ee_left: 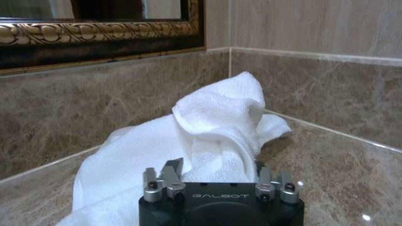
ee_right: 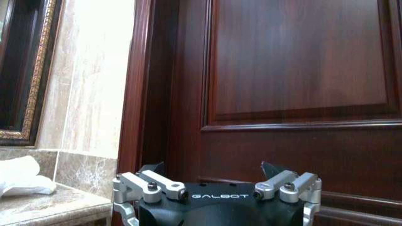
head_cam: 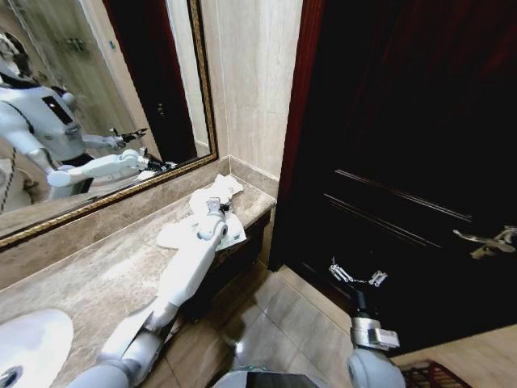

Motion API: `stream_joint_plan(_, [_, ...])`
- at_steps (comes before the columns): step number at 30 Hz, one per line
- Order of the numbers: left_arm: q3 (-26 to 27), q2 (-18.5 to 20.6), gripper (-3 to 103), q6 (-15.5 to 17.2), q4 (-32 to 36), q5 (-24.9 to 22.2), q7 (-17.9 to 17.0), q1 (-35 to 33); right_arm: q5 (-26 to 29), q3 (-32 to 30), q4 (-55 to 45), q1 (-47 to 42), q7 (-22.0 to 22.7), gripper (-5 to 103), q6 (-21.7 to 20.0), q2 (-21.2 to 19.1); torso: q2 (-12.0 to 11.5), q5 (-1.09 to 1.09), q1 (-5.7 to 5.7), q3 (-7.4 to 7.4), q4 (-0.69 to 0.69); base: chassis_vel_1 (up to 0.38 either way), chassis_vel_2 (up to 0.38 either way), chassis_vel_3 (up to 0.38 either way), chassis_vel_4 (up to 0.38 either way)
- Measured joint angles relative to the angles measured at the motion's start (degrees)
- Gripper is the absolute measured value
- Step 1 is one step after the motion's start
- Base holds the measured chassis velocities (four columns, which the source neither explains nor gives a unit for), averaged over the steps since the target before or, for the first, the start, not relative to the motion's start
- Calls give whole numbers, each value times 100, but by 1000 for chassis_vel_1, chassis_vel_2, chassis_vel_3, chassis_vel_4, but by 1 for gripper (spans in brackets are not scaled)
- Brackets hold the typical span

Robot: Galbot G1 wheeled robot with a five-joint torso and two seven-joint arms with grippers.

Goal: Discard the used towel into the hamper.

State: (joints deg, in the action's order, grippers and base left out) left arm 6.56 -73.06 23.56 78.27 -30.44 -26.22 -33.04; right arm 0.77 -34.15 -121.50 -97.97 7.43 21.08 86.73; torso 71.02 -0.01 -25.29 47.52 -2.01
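The used towel (head_cam: 184, 234), white and crumpled, lies at the far corner of the marble counter (head_cam: 97, 275), beside the wall. My left gripper (head_cam: 214, 208) reaches along the counter and rests on it. In the left wrist view the towel (ee_left: 213, 117) bunches up in a peak, and my left gripper (ee_left: 217, 167) has its fingers still apart, starting to close on a thick fold. My right gripper (head_cam: 355, 275) hangs open and holds nothing, low in front of the dark door; the right wrist view shows it open too (ee_right: 212, 167). A piece of the hamper (head_cam: 428, 376), reddish-brown weave, shows at the bottom right edge.
A gold-framed mirror (head_cam: 81, 97) runs along the wall behind the counter. A white sink basin (head_cam: 32, 347) sits at the counter's near left. The dark wooden door (head_cam: 404, 121) with a metal handle (head_cam: 489, 241) stands to the right. Tiled floor (head_cam: 291, 323) lies between counter and door.
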Motion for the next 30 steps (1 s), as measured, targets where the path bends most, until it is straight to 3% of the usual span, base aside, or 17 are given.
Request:
stream_joint_plan(1, [0, 0, 69, 0, 0, 0, 0, 0, 0, 0, 0, 0, 0, 100, 0, 0, 0, 0, 0, 0, 0, 0, 0, 0, 0])
stream_joint_plan(4, [7, 22, 52, -210, -3, 1, 13, -46, 8, 8, 2, 18, 23, 100, 17, -4, 0, 0, 0, 0, 0, 0, 0, 0, 0])
stream_joint_plan(6, [17, 22, 47, -291, -24, 1, 18, -54, 9, 8, 4, 21, 37, 100, 25, -6, 0, 0, 0, 0, 0, 0, 0, 0, 0])
stream_joint_plan(8, [18, 24, 36, -677, -164, 124, 111, -75, 19, 9, 6, 20, 55, 100, 41, -13, 0, 0, 0, 0, 0, 0, 0, 0, 0])
stream_joint_plan(10, [16, 25, 36, -830, -222, 162, 144, -80, 27, 8, 6, 18, 60, 100, 43, -14, 0, 0, 0, 0, 0, 0, 0, 0, 0])
stream_joint_plan(11, [-5, 26, 25, -1162, -354, 261, 191, -82, 40, 6, 1, 13, 65, 100, 44, -17, 0, 0, 0, 0, -1, 0, 0, 0, 0])
stream_joint_plan(13, [-6, 26, 25, -1263, -394, 297, 209, -82, 45, 4, -5, 9, 66, 100, 45, -19, 0, 0, 0, 0, 0, 0, 0, 0, 0])
stream_joint_plan(16, [39, 43, 11, -1330, -356, 335, 256, -125, 53, 5, -25, 6, 66, 100, 46, -23, 0, 0, 0, 0, 1, 0, 0, 0, 0])
stream_joint_plan(19, [147, 70, 6, -1341, -232, 369, 345, -185, 52, 13, -41, 7, 66, 100, 46, -20, 0, 0, 0, 0, 0, 0, 0, 0, 0])
stream_joint_plan(26, [543, 155, 6, -1244, 374, 526, 629, -448, 46, 17, -74, -13, 49, 100, 42, -15, 0, 0, 0, 0, 0, 0, 0, 0, 0])
stream_joint_plan(30, [919, 196, 6, -1527, 807, 937, 917, -764, 46, 27, -92, -4, 32, 100, 34, -17, 0, -1, 0, 0, 0, 0, 0, 0, 0])
